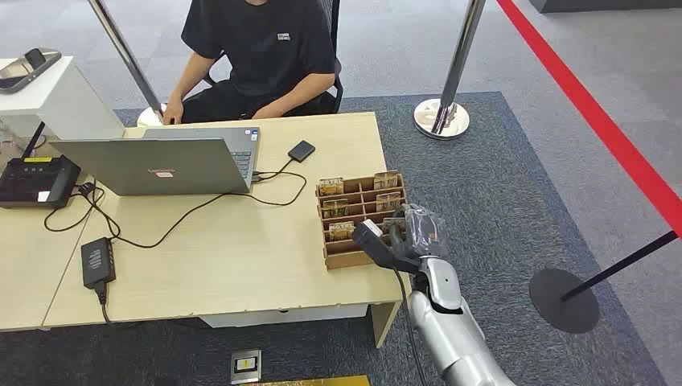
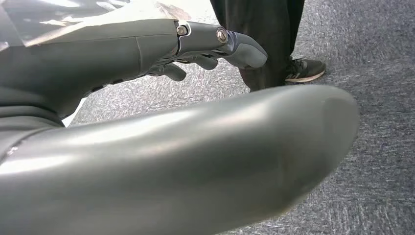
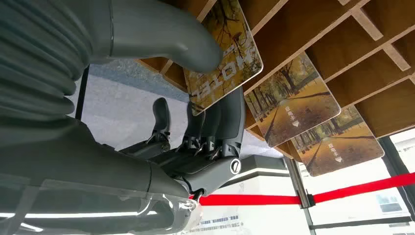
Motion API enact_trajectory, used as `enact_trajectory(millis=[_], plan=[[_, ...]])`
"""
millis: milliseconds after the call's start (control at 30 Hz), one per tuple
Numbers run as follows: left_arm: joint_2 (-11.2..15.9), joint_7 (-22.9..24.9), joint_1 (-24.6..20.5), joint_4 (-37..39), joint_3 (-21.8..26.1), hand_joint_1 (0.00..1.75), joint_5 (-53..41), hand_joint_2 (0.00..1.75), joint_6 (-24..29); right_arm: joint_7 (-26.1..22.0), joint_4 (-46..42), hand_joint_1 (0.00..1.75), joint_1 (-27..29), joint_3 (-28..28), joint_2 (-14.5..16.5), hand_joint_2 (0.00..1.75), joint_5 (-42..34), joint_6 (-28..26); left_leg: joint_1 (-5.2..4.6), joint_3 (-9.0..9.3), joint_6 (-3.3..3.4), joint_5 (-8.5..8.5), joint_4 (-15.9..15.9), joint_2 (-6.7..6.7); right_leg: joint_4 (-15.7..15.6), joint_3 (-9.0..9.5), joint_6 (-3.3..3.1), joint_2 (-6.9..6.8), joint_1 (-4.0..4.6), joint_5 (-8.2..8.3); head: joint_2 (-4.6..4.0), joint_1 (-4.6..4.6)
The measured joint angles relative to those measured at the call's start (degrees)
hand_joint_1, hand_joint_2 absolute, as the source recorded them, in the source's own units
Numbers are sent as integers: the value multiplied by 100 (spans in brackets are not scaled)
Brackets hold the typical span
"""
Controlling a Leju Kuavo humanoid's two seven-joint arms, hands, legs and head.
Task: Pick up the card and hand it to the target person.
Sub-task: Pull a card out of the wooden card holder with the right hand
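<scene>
A: Where is the right hand (image 1: 394, 237)?

B: At the near right corner of the wooden card rack (image 1: 342, 259) on the counter (image 1: 233, 249). Its thumb and fingers (image 3: 227, 122) pinch a hotel card (image 3: 222, 54) printed with autumn trees.

A: What is next to it?

B: Just beyond the hand, more such cards (image 3: 293, 98) stand in the rack's slots. Across the counter, a seated person (image 1: 257, 56) is at a laptop (image 1: 161, 165).

A: And the left hand (image 2: 215, 44)?

B: It hangs over grey carpet, fingers loosely curled, holding nothing.
</scene>
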Motion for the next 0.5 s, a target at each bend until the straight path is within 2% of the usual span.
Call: enact_trajectory(millis=[133,500], plan=[[0,-2,0,0,0,0,15,0,0,-88,0,152,9,0,1,175,-92,1,0,0,0,0,0,0,0,0,-1,0,0,1,0,-1],[0,-2,1,0,0,0,29,0,0,-232,4,144,9,0,4,175,-279,4,0,-1,-1,5,0,0,0,0,-1,0,0,5,0,-2]])
